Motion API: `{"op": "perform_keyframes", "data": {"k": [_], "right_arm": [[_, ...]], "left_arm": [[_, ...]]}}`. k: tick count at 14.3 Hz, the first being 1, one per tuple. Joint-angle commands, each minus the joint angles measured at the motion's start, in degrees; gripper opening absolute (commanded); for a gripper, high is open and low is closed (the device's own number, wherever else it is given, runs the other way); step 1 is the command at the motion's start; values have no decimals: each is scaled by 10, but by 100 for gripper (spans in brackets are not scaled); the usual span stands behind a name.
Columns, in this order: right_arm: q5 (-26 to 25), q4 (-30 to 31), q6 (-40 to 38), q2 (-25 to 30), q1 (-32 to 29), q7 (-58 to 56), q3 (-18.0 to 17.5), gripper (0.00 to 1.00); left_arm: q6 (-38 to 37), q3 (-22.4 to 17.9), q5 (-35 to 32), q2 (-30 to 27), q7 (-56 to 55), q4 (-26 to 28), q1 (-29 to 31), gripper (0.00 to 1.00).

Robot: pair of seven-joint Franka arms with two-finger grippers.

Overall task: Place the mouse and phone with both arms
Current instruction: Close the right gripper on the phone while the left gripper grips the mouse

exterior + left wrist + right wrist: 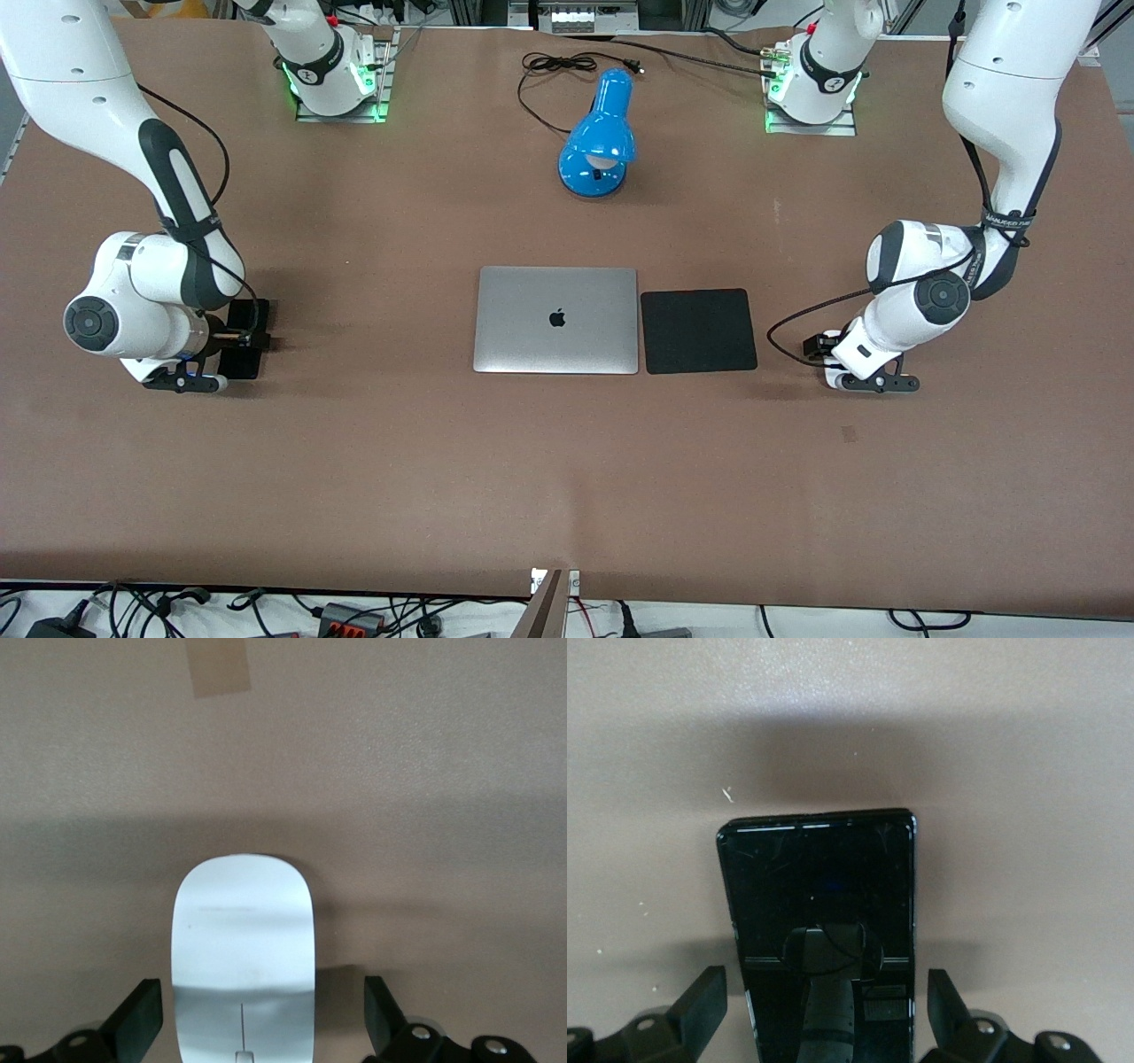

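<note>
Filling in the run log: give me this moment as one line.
left pincer: open, astride mouse on table | right pincer: open, astride phone | neither lifted | mouse pad bare beside laptop

Only sign readable: a black Apple logo on the closed silver laptop (555,320) lid; no words legible.

Mouse and phone each lying between a gripper's spread fingers.

The small white oval plastic mouse (244,961) is sitting between the left gripper's (263,1019) jaws, touching neither; the slim black rectangular glossy phone (819,921) is lying likewise between the right gripper's (827,1010) jaws.
</note>
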State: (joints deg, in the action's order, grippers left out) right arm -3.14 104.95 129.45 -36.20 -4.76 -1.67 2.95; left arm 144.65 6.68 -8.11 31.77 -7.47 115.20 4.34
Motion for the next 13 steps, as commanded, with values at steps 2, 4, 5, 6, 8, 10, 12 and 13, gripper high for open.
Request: {"op": "perform_keyframes", "data": {"k": [2,4,5,6,8,10,12,13], "right_arm": [[-9,-8,3,-10,0,4,-1,100],[-11,-7,2,-10,0,-3,-1,100],[-11,-7,-1,-11,2,-2,-1,80],[-10,-6,-2,-11,2,-1,-1,55],[-11,-6,-3,-11,2,-3,-2,27],[-10,-8,-3,-3,4,-4,-6,21],[-7,-10,-22,24,15,0,-9,21],[-3,-22,-35,31,30,5,-17,21]], "left_arm": [[11,2,-15,0,6,3,4,88],[16,2,-15,1,6,3,4,76],[18,2,-15,1,6,3,5,66],[18,2,-15,1,6,3,4,55],[18,2,-15,1,6,2,5,42],[13,2,-15,-1,5,1,4,40],[-9,10,-15,-14,0,-2,-2,38],[-37,17,-15,-26,-3,-2,-5,38]]}}
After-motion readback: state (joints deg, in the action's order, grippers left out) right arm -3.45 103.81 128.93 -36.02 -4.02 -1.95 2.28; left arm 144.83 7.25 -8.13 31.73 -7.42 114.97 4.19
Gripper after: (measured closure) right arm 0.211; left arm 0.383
